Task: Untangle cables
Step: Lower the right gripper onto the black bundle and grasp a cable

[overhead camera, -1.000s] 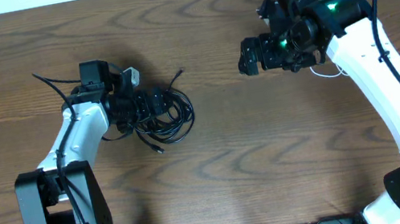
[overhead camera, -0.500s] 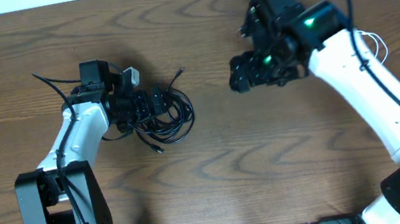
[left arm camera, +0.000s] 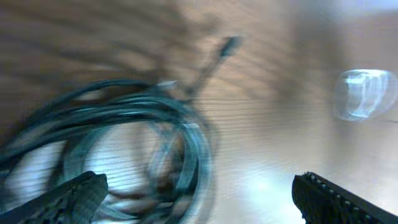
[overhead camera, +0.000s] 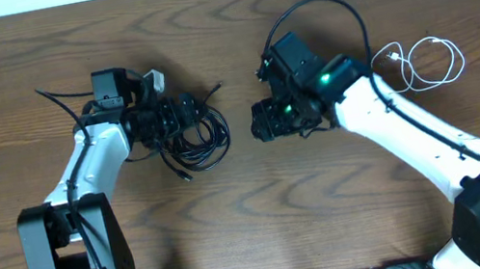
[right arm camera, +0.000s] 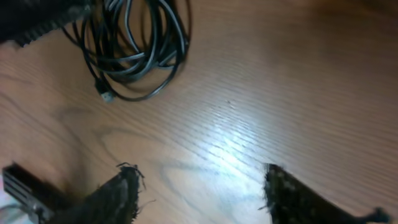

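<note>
**Left fingers (overhead camera: 177,120) over black cables (overhead camera: 200,139)**

The left fingers are spread wide above the coiled black cables, left of the bench's (overhead camera: 265,228) centre. The right fingers (overhead camera: 263,123), apart and empty, hang just right of the coil. A white cable (overhead camera: 424,65) lies toward the far right corner.

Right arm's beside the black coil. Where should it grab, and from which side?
Grip the free tail with the plug end, which trails out of the black coil toward the near edge of the table. It lies alone on bare wood, clear of the loops, so the right gripper can probably drop onto it from the coil's right, away from the left gripper.
</note>
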Robot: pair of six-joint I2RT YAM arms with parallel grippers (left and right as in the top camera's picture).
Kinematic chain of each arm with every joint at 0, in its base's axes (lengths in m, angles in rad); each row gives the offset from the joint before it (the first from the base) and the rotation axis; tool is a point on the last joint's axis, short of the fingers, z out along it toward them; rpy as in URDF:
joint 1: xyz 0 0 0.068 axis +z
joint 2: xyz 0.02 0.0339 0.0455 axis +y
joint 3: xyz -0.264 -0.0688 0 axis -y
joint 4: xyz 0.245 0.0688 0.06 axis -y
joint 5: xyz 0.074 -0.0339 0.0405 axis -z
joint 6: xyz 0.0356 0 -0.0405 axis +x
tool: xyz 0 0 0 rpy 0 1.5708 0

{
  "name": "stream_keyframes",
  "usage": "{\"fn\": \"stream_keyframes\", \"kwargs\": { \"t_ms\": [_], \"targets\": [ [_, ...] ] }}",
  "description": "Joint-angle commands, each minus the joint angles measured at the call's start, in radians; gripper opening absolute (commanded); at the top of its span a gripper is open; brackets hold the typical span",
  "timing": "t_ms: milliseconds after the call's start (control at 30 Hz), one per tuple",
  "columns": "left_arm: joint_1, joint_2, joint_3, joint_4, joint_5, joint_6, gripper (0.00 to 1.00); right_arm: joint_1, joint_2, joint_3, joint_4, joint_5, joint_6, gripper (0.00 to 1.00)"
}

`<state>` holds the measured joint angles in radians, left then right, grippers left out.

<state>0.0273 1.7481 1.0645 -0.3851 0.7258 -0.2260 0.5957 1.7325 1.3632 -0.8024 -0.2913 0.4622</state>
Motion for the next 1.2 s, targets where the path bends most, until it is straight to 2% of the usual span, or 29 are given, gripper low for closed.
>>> {"fn": "stream_keyframes", "kwargs": {
  "t_ms": [0,167,300,400,500,667,867,967,1167],
  "targets": [
    [0.037,-0.044,0.043,0.013,0.255,-0.095,0.99,0.020,-0.012,-0.040,0.059,0.005,0.067,0.57],
    [0.066,-0.189,0.051,-0.006,0.233,-0.131,0.99,0.045,-0.011,-0.124,0.263,0.005,0.083,0.55],
    [0.067,-0.345,0.051,-0.089,0.033,-0.131,0.99,0.066,-0.011,-0.206,0.482,0.005,0.084,0.43],
    [0.067,-0.448,0.051,-0.193,-0.193,-0.131,0.99,0.095,0.005,-0.261,0.653,0.010,0.083,0.46],
    [0.067,-0.502,0.050,-0.286,-0.330,-0.131,0.99,0.127,0.040,-0.274,0.720,0.047,0.084,0.48],
    [0.067,-0.536,0.050,-0.376,-0.380,-0.131,0.99,0.188,0.150,-0.273,0.803,0.053,0.079,0.49],
    [0.067,-0.533,0.050,-0.377,-0.380,-0.131,0.99,0.217,0.235,-0.270,0.837,0.073,0.079,0.49],
    [0.067,-0.533,0.050,-0.377,-0.380,-0.131,0.99,0.214,0.244,-0.248,0.813,0.078,0.071,0.46],
    [0.067,-0.533,0.050,-0.377,-0.380,-0.131,0.99,0.213,0.247,0.025,0.462,0.161,0.000,0.49]
  ]
}}
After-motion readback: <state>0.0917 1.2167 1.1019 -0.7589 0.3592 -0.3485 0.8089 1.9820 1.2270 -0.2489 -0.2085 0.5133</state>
